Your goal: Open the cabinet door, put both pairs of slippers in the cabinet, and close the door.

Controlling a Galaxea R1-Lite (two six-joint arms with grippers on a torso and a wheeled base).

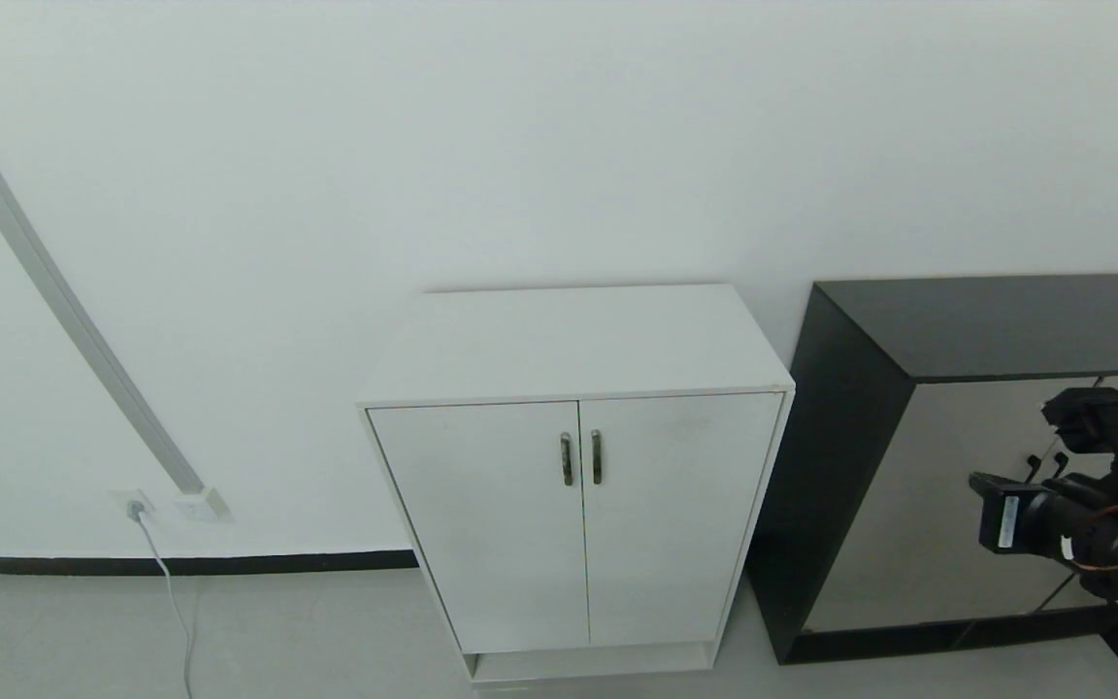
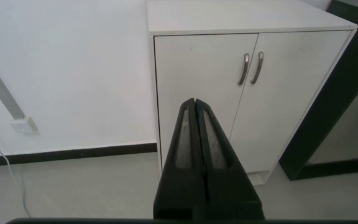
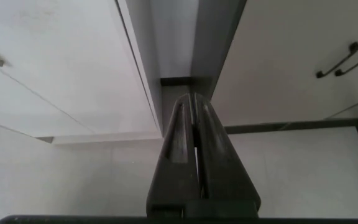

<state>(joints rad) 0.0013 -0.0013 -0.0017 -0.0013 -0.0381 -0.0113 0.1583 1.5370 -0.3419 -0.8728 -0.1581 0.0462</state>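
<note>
The white two-door cabinet (image 1: pixel 574 340) is standing on the grey floor (image 1: pixel 278 641), back against the wall (image 1: pixel 559 146), both doors (image 1: pixel 481 524) shut, its right edge just beside the black-framed cabinet (image 1: pixel 850 437). The left gripper (image 2: pixel 195 102) and right gripper (image 3: pixel 194 96) are each showing jaws pressed together on nothing. Counting: two cabinets, the white one with two doors and two slim metal handles (image 1: pixel 566 458). The handles are sitting close together, so an off-aim gripper is probably risking hooking both, and the right door could be swinging into the black-framed cabinet
</note>
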